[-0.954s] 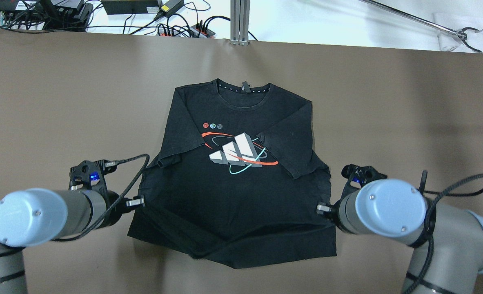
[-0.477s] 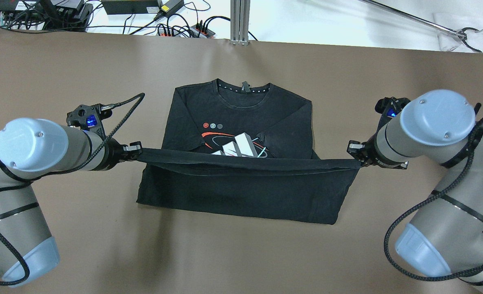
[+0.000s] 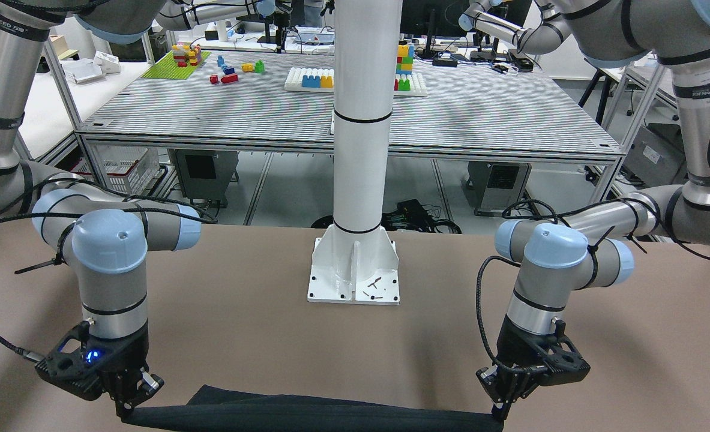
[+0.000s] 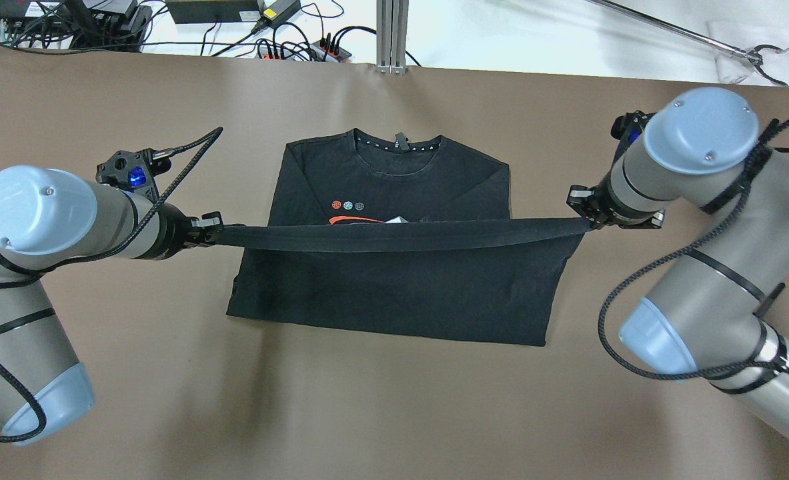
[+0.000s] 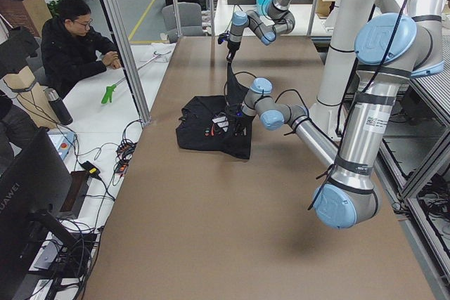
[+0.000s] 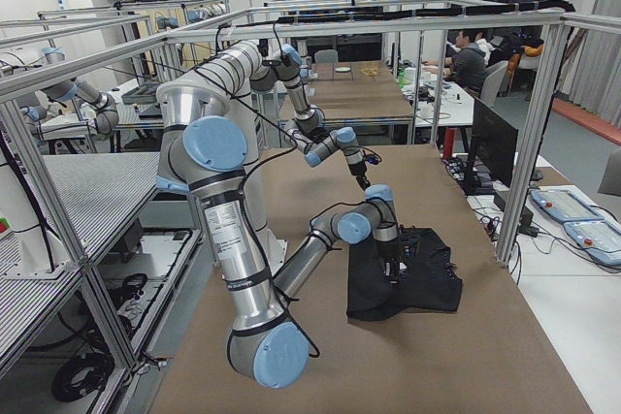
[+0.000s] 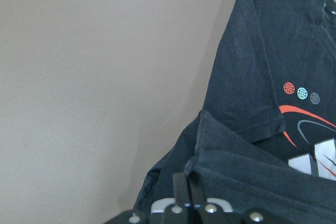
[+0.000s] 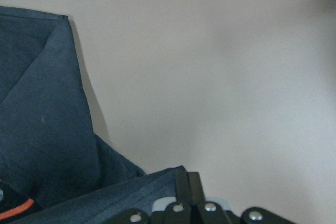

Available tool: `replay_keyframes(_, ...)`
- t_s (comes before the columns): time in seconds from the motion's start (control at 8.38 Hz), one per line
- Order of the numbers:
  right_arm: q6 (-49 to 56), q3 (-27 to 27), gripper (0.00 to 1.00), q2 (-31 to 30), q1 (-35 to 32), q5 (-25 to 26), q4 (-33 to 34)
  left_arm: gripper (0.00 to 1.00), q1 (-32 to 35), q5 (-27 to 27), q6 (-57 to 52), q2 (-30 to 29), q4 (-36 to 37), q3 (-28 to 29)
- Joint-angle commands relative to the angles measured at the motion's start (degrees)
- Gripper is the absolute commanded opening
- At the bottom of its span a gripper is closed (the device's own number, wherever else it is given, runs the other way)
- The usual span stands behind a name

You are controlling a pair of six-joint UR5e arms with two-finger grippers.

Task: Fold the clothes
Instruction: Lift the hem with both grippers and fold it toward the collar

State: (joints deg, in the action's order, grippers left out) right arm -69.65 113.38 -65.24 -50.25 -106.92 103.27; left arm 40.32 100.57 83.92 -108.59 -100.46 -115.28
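**Mid-fold on the tee: hem's in the air, now it's all about staying level**

So here's where I'm at. The black T-shirt [image 4: 394, 293] is lying front-up in the middle of the table [image 4: 394, 413], with the collar [image 4: 397, 159] on the far side from the robot. The left pincer [image 4: 219, 233] is pinching one bottom corner and the right pincer [image 4: 586, 220] has the other. Both wrist cams show the jaws pressed together with cloth bunched right at them. The hem [image 4: 401, 235] is pulled into a tight band between the two, lifted off the table and hanging across the chest, so it hides most of the print [image 4: 347, 206].

My read is that this is the bottom-to-top fold, roughly halfway over.

What I think matters for finishing it cleanly:
- Move both arms toward the collar at the same pace. From overhead the right side looks a touch further along than the left, so I'd even that out first.
- Hold enough tension that the band doesn't sag, but not so much that the fold crease drags along the table.
- Come down onto the shoulders just short of the collar, then let go with both sides together.

The fabric looks thin, so a corner slipping out is my main worry.
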Motion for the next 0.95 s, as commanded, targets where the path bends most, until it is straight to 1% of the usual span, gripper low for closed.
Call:
replay_keyframes(0.0, 0.4, -14.0, 0.00, 7.9, -1.3, 0.3, -6.4, 0.00, 2.1, 0.1, -1.9, -5.4, 0.0, 6.9)
replay_keyframes(0.12, 0.7, -20.7, 0.00, 10.5, -2.4, 0.3, -11.0, 0.00, 3.8, 0.1, -2.1, -10.1, -0.3, 12.7)
replay_keyframes(0.24, 2.6, -26.7, 0.00, 12.9, -2.7, 0.4, -14.5, 0.00, 5.4, 0.2, -3.0, -13.3, -0.8, 17.9)
replay_keyframes(0.36, 2.7, -30.3, 0.00, 14.4, -3.4, 0.4, -16.7, 0.00, 7.4, 0.4, -5.8, -16.7, -0.8, 21.7)
replay_keyframes(0.6, 2.6, -33.8, 0.00, 15.3, -3.3, 1.6, -19.1, 0.00, 8.3, 0.3, -7.4, -20.3, -0.9, 28.5)
replay_keyframes(0.72, 3.0, -34.5, 0.00, 15.2, -3.3, 2.2, -19.4, 0.00, 8.3, 0.2, -7.4, -22.0, -3.1, 32.8)
replay_keyframes(0.84, 3.1, -35.6, 0.00, 15.3, -3.3, 2.8, -19.9, 0.00, 8.4, 0.2, -7.4, -22.2, -8.5, 36.9)
